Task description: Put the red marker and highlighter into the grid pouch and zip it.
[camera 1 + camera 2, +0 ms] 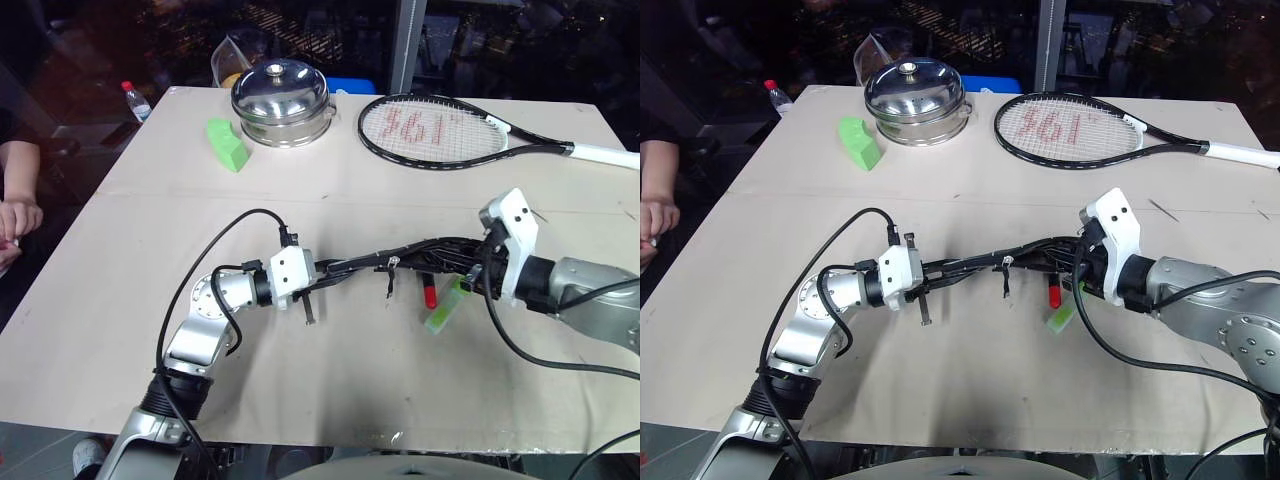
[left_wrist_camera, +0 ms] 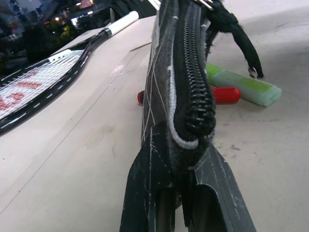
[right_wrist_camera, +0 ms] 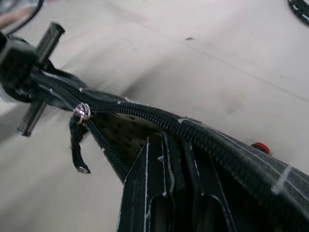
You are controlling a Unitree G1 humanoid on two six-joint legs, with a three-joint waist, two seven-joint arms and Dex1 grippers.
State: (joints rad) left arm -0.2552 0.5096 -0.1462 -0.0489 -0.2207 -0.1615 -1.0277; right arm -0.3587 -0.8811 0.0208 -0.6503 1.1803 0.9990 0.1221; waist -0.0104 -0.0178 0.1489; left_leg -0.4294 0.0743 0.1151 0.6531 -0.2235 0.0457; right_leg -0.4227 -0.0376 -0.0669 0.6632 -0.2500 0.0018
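The grid pouch [image 1: 400, 262] hangs stretched edge-up above the table between my two grippers. My left gripper [image 1: 322, 274] is shut on its left end [image 2: 183, 111]. My right gripper [image 1: 482, 266] is shut on the pouch's right part, one finger [image 3: 159, 159] inside the mouth. The zipper is open from the slider [image 3: 83, 112] toward my right gripper, and the black pull cord [image 1: 388, 285] dangles below it. The red marker [image 1: 430, 293] and the lime highlighter [image 1: 443, 310] lie side by side on the table under the pouch's right end.
At the back of the table stand a lidded steel pot [image 1: 280, 100], a green wedge block [image 1: 227, 145] and a tennis racket [image 1: 440, 128]. A small water bottle [image 1: 137, 100] is at the far left corner. A person's hand [image 1: 15, 215] rests at the left edge.
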